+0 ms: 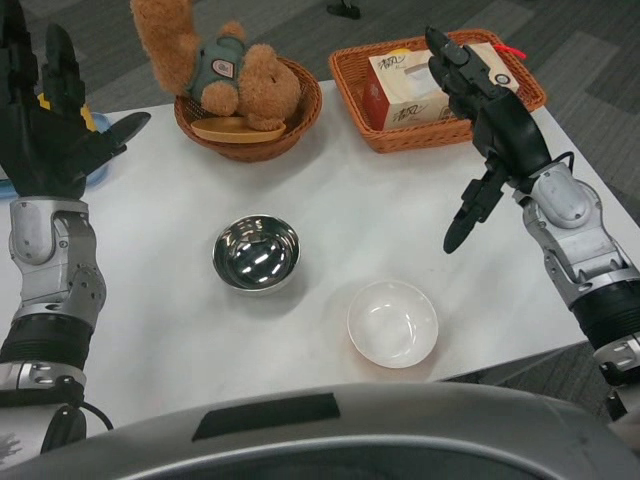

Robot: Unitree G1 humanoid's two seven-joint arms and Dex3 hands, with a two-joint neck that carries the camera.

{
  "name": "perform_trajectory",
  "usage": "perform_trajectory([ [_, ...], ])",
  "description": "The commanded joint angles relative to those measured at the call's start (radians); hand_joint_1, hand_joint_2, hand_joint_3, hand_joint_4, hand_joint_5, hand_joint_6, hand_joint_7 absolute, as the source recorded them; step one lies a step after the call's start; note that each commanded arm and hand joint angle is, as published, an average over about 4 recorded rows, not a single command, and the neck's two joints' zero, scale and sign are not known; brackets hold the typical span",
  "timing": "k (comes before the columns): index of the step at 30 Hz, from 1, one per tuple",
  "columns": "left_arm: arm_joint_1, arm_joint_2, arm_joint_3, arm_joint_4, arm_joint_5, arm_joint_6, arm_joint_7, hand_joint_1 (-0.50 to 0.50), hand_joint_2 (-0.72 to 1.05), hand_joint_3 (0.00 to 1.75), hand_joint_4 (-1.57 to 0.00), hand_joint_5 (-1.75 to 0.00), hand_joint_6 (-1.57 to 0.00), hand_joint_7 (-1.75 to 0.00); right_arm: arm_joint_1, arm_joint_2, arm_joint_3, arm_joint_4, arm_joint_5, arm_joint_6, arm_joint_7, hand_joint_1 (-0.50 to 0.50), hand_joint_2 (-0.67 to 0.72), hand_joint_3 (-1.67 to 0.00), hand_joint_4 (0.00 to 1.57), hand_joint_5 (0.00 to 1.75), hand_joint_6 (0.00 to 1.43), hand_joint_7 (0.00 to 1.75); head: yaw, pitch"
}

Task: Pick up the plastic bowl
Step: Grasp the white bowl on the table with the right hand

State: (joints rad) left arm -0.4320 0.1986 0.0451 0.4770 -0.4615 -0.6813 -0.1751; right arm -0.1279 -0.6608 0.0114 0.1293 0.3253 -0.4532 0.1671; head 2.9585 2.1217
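Your target, the small round white plastic bowl (392, 322), stands upright and untouched on the white table (150, 300) near its front edge, just right of the shiny round steel bowl (256, 252) and apart from it. By this showing the pickup is not yet begun: no hand is on the bowl, so the reach, the grasp and the lift are all left to do. The bowl looks shallow, smooth and glossy, with a thin rim and nothing visible inside; you may judge it light and liable to slide if nudged at the rim. Your right hand (490, 110) hangs above the table to the right, behind the bowl, its fingers together, its thumb apart, and holding nothing. Your left hand (45, 115) is raised at the far left, fingers splayed and empty. At the back of the table lie a round brown wicker basket (250, 145) holding a tan teddy bear (215, 65), and a rectangular orange wicker tray (440, 135) holding a tissue box (405, 90).
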Motion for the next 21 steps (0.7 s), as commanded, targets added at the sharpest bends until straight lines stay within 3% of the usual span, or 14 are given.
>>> perform_trajectory([
  [1, -0.022, 0.007, 0.004, 0.023, 0.001, 0.004, -0.001, -0.5, 0.6, 0.0, 0.0, 0.0, 0.0, 0.0, 0.054, -0.035, -0.009, -0.051, -0.068, -0.007, -0.023, -0.38, 0.41, 0.0, 0.0, 0.0, 0.0, 0.03, -0.015, -0.008],
  [5, -0.038, 0.007, -0.001, 0.048, 0.001, 0.006, -0.001, -0.5, 0.6, 0.0, 0.0, 0.0, 0.0, 0.0, 0.118, -0.079, -0.012, -0.134, -0.212, -0.005, -0.049, -0.38, 0.41, 0.0, 0.0, 0.0, 0.0, 0.07, -0.03, -0.017],
  [11, -0.058, 0.012, 0.0, 0.066, 0.004, 0.009, -0.001, -0.5, 0.6, 0.0, 0.0, 0.0, 0.0, 0.0, 0.193, -0.181, -0.001, -0.286, -0.407, 0.077, -0.041, -0.38, 0.44, 0.0, 0.0, 0.0, 0.0, 0.07, -0.058, -0.04],
  [14, -0.067, 0.021, 0.002, 0.071, 0.007, 0.02, 0.0, -0.5, 0.6, 0.0, 0.0, 0.0, 0.0, 0.0, 0.217, -0.205, 0.02, -0.343, -0.538, 0.1, -0.008, -0.38, 0.47, -0.02, 0.0, 0.0, 0.0, 0.07, -0.065, -0.043],
  [18, -0.086, 0.029, 0.002, 0.098, 0.01, 0.034, 0.0, -0.5, 0.6, 0.0, 0.0, 0.0, 0.0, 0.0, 0.229, -0.209, 0.037, -0.402, -0.713, 0.113, 0.032, -0.36, 0.47, -0.02, 0.0, 0.0, 0.0, 0.07, -0.072, -0.046],
  [21, -0.098, 0.036, 0.0, 0.117, 0.012, 0.044, 0.0, -0.5, 0.6, 0.0, 0.0, 0.0, 0.0, 0.0, 0.228, -0.218, 0.058, -0.423, -0.777, 0.119, 0.044, -0.33, 0.47, 0.0, 0.0, 0.0, 0.0, 0.03, -0.077, -0.047],
])
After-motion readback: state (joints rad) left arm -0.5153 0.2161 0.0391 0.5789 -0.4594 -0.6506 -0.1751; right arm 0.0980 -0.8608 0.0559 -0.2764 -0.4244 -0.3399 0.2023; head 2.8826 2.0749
